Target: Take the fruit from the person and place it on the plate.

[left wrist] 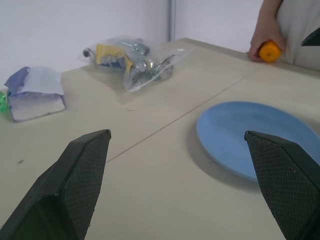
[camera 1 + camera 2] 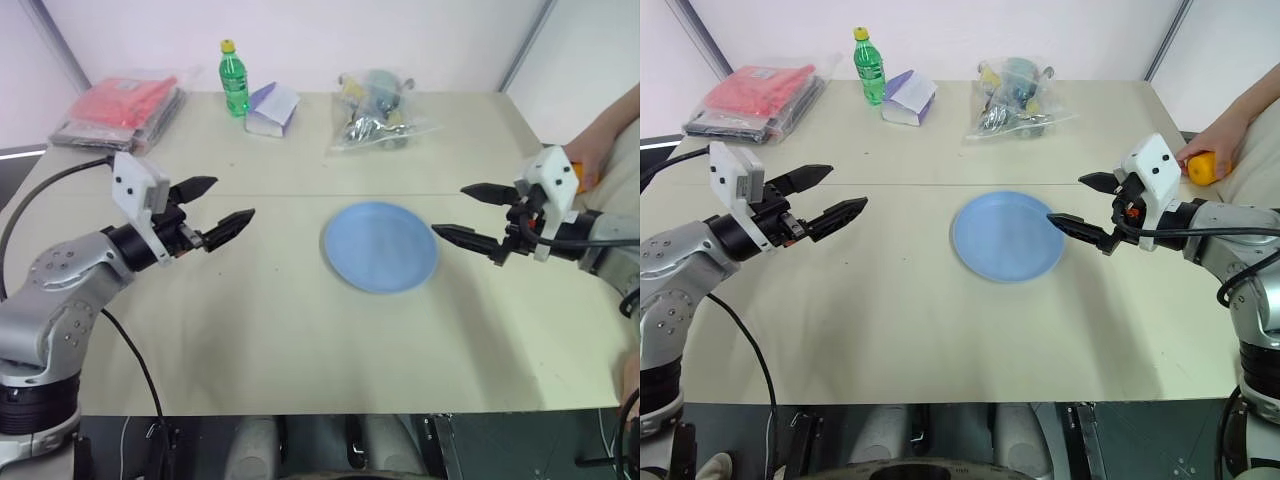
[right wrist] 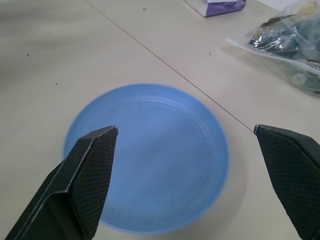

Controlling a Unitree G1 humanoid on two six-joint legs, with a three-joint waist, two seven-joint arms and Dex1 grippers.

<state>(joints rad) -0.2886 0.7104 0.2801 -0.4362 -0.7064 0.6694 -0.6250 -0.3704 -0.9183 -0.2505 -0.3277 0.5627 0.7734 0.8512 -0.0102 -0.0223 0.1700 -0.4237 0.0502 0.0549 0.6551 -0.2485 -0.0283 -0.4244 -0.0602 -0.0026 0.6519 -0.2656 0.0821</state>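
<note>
Resting in the person's hand point(image 2: 1218, 140) at the desk's point(image 2: 890, 320) far right edge, the bumpy orange fruit point(image 2: 1202, 168) lies just behind the right end effector point(image 2: 1080, 202) (fingers apart, empty); the left end effector point(image 2: 832, 194) is likewise spread; the round, smooth blue plate point(image 2: 1005, 237) sits between them.

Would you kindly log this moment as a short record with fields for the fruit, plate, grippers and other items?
fruit: orange-yellow, in the person's hand at the table's right edge
plate: light blue, bare, mid-table
left gripper: open, nothing held
right gripper: open, nothing held, beside the plate
far edge: green bottle, red packet, clear bag
</note>
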